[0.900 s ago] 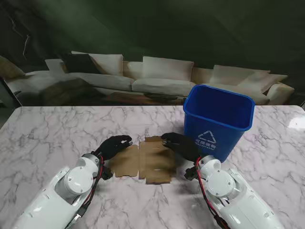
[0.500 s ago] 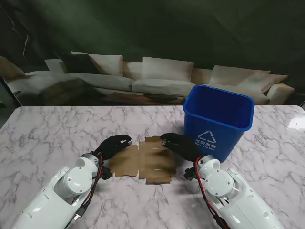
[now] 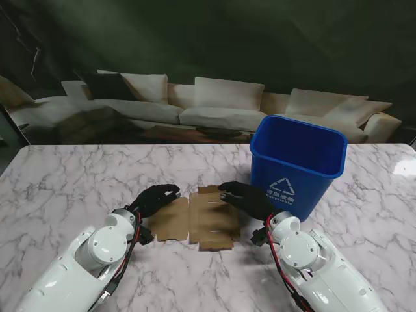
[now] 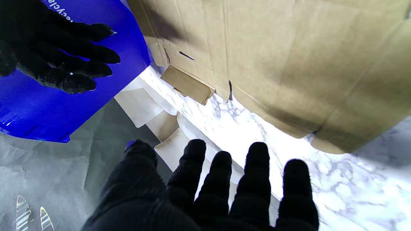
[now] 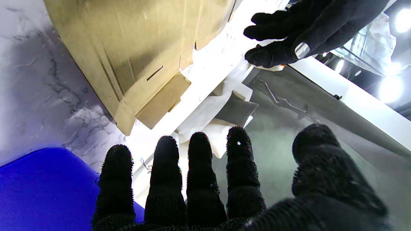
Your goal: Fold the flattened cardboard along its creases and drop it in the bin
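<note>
The flattened brown cardboard (image 3: 195,221) lies flat on the marble table between my two hands, creases and slots showing; it also shows in the upper part of the left wrist view (image 4: 289,64) and the right wrist view (image 5: 135,51). My left hand (image 3: 155,198) hovers at its left edge, black-gloved fingers spread and holding nothing. My right hand (image 3: 246,197) hovers over its far right corner, fingers also apart and empty. The blue bin (image 3: 297,162) stands upright just right of the right hand, its opening facing up.
The marble table (image 3: 65,188) stretches wide to the left and right. Behind its far edge sits a pale sofa (image 3: 214,107) against a dark backdrop. The bin's wall (image 5: 41,189) is close beside my right hand.
The right hand's fingertips have stayed where they were over the cardboard's far corner. The left hand and cardboard are unchanged.
</note>
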`<state>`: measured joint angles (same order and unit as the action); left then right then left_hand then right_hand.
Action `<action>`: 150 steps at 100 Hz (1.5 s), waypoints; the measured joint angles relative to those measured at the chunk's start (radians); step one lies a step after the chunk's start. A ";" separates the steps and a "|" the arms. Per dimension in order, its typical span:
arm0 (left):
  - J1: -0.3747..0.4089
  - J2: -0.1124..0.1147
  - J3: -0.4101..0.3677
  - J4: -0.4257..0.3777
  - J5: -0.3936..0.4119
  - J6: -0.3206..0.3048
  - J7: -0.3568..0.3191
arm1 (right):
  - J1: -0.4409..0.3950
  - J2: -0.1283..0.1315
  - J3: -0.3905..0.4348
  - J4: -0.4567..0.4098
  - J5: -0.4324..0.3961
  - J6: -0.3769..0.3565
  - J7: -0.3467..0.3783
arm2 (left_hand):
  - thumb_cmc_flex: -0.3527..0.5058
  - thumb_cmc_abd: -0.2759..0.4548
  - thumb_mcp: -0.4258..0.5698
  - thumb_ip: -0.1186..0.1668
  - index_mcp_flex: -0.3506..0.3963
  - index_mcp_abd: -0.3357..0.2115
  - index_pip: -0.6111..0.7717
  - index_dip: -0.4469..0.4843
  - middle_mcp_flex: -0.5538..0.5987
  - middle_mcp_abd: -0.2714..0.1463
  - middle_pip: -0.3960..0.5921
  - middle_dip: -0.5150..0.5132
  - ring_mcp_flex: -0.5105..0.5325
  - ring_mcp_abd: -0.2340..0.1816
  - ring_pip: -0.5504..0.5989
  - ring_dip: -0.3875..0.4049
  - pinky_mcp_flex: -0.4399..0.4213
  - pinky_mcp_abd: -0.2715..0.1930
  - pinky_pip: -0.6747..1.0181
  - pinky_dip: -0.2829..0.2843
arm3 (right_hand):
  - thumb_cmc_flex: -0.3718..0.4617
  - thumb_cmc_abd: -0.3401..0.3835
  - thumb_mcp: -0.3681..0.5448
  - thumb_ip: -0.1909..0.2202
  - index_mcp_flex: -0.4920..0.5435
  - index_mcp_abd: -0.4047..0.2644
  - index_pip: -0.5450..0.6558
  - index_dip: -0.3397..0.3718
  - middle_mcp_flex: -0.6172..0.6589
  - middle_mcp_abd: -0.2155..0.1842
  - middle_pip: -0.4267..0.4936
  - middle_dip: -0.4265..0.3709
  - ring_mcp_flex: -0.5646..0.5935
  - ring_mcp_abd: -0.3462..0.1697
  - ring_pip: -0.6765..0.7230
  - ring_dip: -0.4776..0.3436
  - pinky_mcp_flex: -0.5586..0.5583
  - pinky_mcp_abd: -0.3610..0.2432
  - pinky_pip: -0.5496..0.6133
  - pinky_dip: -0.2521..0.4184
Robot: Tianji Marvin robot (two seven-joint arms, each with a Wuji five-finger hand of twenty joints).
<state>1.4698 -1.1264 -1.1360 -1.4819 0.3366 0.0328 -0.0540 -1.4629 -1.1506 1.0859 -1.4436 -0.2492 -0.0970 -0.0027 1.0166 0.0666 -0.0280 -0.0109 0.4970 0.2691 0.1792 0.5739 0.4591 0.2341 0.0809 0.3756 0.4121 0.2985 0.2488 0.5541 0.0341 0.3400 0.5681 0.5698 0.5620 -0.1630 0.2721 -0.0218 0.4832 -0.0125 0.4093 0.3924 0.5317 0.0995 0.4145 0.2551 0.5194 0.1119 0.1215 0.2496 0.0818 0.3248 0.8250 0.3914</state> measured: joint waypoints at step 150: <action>0.034 -0.005 -0.059 -0.029 0.016 -0.014 0.048 | 0.569 -0.122 -0.532 0.558 -0.137 0.027 -0.080 | 0.000 0.000 0.000 0.000 0.000 0.000 0.000 0.000 0.000 0.000 0.000 0.000 0.000 0.000 -0.001 0.000 0.000 0.000 0.000 0.000 | -0.135 -0.418 0.379 -0.050 -0.129 0.102 0.002 0.016 -0.323 0.049 0.199 0.073 -0.119 0.013 0.087 0.005 -0.037 -0.098 0.063 -0.101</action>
<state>1.5043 -1.1316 -1.1951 -1.5109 0.3527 0.0189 -0.0060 -0.8937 -1.2724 0.5541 -0.8859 -0.3858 -0.0700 -0.0828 1.0165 0.0666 -0.0280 -0.0109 0.4971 0.2689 0.1792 0.5739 0.4596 0.2341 0.0809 0.3756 0.4121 0.2985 0.2479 0.5539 0.0340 0.3400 0.5678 0.5698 0.4273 -0.5806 0.6512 -0.0717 0.3537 0.0895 0.4111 0.4083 0.2089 0.1484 0.6139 0.3278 0.4002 0.1247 0.2081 0.2542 0.0445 0.2270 0.8883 0.2906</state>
